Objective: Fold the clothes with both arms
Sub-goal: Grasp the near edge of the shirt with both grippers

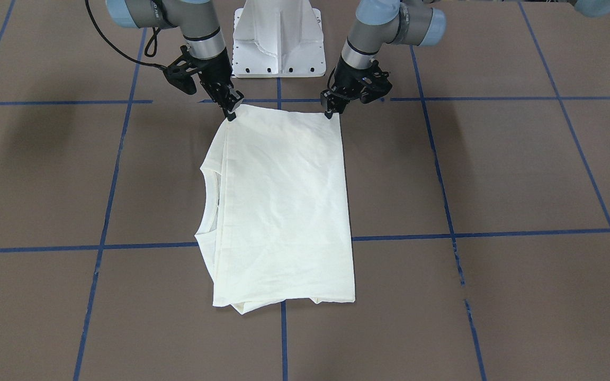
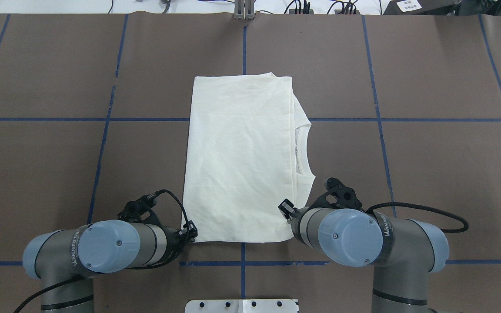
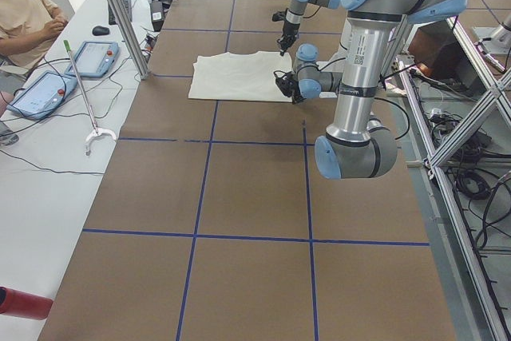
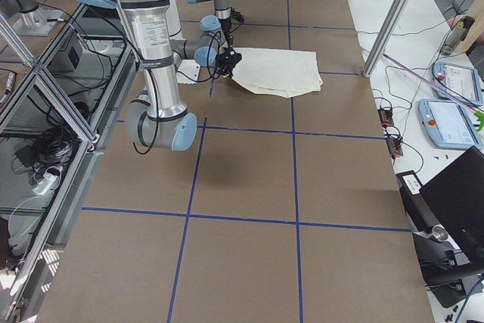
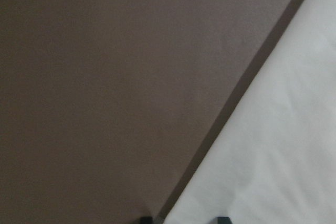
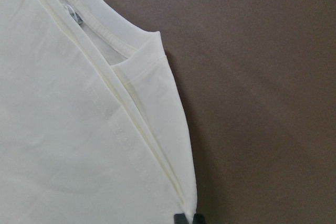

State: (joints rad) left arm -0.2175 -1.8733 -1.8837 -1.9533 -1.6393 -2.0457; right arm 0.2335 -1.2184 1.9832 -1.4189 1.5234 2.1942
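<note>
Front-facing view: the shirt (image 1: pixel 284 206) lies mid-table (image 1: pixel 495 169), folded to a tall rectangle with its plain side up. The neck opening (image 1: pixel 211 203) peeks out along one long edge. The right gripper (image 1: pixel 232 112) and left gripper (image 1: pixel 330 110) are each down at a corner of the edge nearest the robot's base.

Overhead view: the shirt lies across a blue tape line (image 2: pixel 407 119) (a crossing of the grid sits under it). Both grippers touch its near corners.

Side views: the grippers are too small to judge.

Left wrist view: dim and blurred. Two fingertips (image 5: pixel 223 220) sit well apart at the bottom edge, so the jaws are open. The shirt's edge runs between them.

Right wrist view: the fingertips are nearly together at the shirt's corner. The jaws appear closed on the cloth.
</note>
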